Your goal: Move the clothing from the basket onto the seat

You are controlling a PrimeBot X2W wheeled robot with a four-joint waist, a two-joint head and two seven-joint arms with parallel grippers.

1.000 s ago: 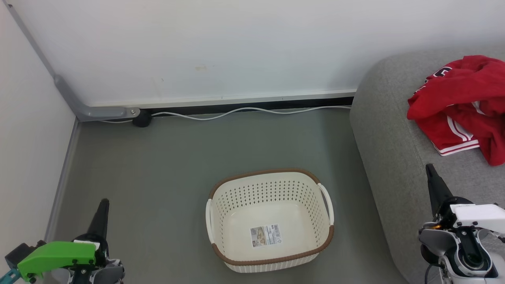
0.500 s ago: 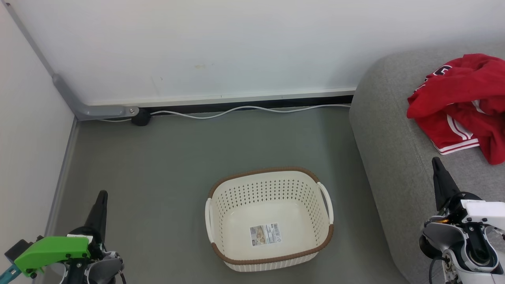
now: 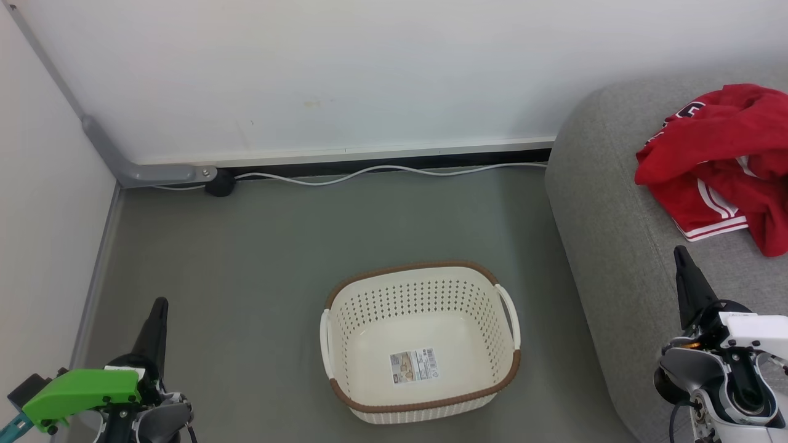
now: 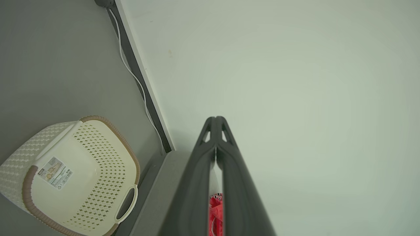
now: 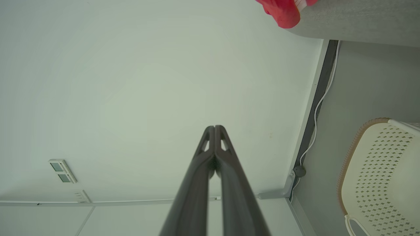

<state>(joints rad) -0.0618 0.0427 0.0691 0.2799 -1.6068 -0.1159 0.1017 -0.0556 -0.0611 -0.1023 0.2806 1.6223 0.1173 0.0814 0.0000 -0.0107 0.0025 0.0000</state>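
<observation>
The red clothing lies bunched on the grey seat at the right, white stripe trim showing; a red corner of the clothing shows in the right wrist view, and a sliver of the clothing between the left fingers. The cream basket stands on the floor at centre with only a sticker label inside; the basket lies right of my left gripper. My left gripper is shut on nothing at lower left. My right gripper is shut on nothing over the seat's front edge, below the clothing.
A white wall runs behind, with a white cable along the skirting and a grey conduit in the left corner. Grey floor surrounds the basket. A side wall stands close on the left.
The head view has shifted slightly, so everything sits a little higher. Both grippers' fingertips show a little higher in the head view than a second ago; both stay shut.
</observation>
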